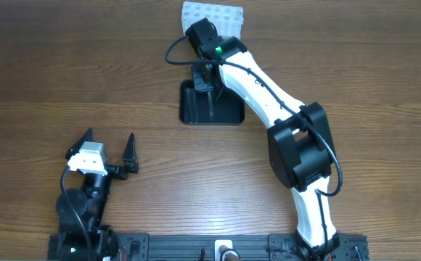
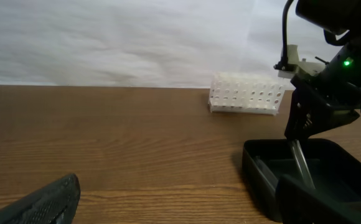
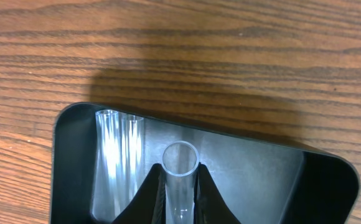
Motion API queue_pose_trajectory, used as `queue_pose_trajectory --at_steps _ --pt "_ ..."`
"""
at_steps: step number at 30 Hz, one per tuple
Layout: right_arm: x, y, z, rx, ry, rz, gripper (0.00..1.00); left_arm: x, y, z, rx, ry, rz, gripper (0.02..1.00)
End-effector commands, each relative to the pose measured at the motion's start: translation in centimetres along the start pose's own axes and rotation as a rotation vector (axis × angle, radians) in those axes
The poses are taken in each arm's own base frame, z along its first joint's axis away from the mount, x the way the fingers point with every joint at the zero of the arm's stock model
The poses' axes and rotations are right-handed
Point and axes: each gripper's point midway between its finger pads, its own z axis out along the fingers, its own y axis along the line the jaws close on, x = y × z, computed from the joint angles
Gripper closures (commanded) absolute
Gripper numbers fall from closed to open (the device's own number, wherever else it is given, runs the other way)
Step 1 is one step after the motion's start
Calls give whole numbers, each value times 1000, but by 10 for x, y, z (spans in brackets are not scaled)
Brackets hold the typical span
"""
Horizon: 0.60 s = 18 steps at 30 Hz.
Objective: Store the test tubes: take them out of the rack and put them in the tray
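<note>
A black tray [image 1: 229, 112] sits at the table's middle back, with the white tube rack [image 1: 212, 16] just behind it. My right gripper [image 1: 206, 81] hangs over the tray, shut on a clear test tube [image 3: 180, 177] that points down into it. Two more clear tubes [image 3: 119, 155] lie side by side on the tray floor [image 3: 255, 180]. The left wrist view shows the held test tube [image 2: 301, 160] slanting into the tray [image 2: 264, 177], and the rack [image 2: 247, 94] beyond. My left gripper [image 1: 109, 150] rests open near the front left, holding nothing.
Bare wooden tabletop [image 1: 65, 65] surrounds the tray and rack. A white wall or sheet [image 2: 106, 37] rises behind the table's far edge.
</note>
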Motion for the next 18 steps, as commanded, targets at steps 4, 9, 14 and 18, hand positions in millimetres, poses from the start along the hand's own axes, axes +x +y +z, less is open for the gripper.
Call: queue_pose_trajectory --at_steps 4,9,14,18 --pt "14 -2 29 12 58 7 915 3 0 0 6 0 17 20" --pt "16 -2 37 17 69 6 761 3 0 0 5 0 17 18" --pt "5 2 28 2 31 6 706 3 0 0 5 0 17 18" --pt "-10 7 4 -23 -36 -16 606 3 0 0 5 0 17 18"
